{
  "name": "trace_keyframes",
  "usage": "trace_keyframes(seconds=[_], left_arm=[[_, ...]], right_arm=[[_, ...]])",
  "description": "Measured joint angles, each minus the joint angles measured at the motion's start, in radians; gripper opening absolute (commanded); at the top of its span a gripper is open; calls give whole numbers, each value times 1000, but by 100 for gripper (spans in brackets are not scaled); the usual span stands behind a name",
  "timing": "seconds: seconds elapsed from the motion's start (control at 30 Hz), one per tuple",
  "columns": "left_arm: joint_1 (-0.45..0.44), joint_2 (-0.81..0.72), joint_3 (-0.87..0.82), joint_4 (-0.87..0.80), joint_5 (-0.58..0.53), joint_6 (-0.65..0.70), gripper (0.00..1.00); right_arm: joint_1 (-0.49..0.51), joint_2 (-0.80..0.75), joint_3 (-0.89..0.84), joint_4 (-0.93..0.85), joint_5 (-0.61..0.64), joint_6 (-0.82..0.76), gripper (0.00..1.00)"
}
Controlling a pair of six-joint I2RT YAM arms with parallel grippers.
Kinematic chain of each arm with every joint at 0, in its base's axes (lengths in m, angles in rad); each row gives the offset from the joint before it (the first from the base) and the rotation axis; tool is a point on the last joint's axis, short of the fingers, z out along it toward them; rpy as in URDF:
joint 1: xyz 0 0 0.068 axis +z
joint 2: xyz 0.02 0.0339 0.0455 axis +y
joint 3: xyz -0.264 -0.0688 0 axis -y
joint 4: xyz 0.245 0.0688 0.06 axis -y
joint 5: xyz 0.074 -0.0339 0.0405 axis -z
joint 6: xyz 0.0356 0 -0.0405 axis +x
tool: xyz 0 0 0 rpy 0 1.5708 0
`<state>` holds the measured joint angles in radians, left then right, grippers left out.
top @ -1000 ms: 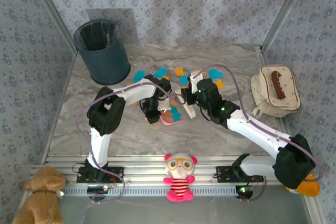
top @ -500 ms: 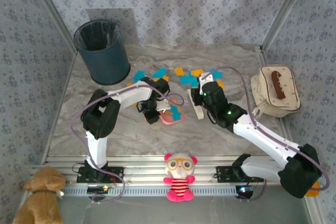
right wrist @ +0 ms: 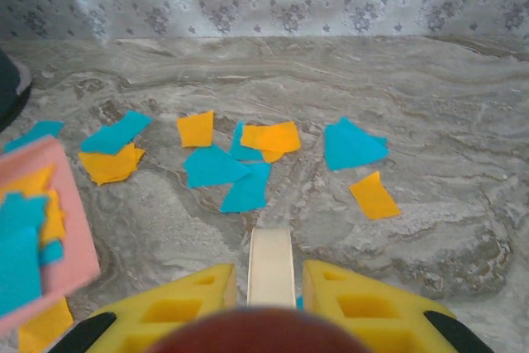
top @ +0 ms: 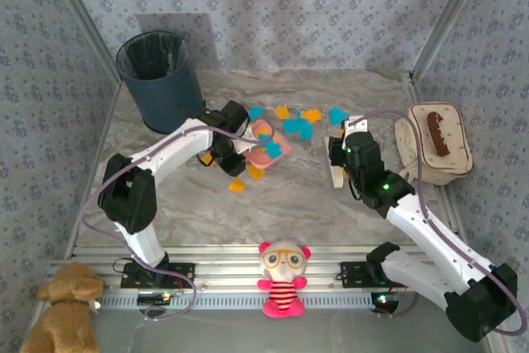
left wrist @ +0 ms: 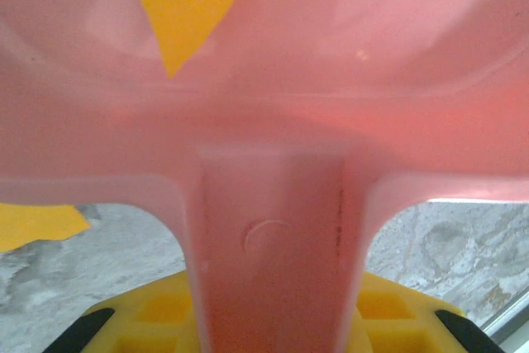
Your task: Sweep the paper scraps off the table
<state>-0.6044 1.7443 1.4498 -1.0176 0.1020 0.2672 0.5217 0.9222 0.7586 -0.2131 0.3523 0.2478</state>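
Paper scraps (top: 296, 126): orange and cyan, strewn on the table (top: 289, 204), far middle, between the grippers; several lie in the pink dustpan (top: 269, 145) (lifted or resting, cannot tell).
Left gripper (top: 225, 153): jaws clamped on the dustpan handle.
Right gripper (top: 337, 161): jaws closed on a cream flat tool (right wrist: 270, 266), right of the scraps.
Far left: dark bin (top: 161, 80).
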Motion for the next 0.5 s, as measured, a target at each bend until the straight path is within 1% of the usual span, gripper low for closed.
trace_keyframes(seconds=[0.13,0.4,0.5], left_arm=[[32,0,49,-18,12,-33,0],[113,0,160,-68,77,-94,0],[139,8,235,-93,96,-116,0]], right_arm=[[-13,0,-9,-3,-5,1,0],[-31,0,-10,-3,-21,11,0],[-35,0,-10,-3,-27,15,0]])
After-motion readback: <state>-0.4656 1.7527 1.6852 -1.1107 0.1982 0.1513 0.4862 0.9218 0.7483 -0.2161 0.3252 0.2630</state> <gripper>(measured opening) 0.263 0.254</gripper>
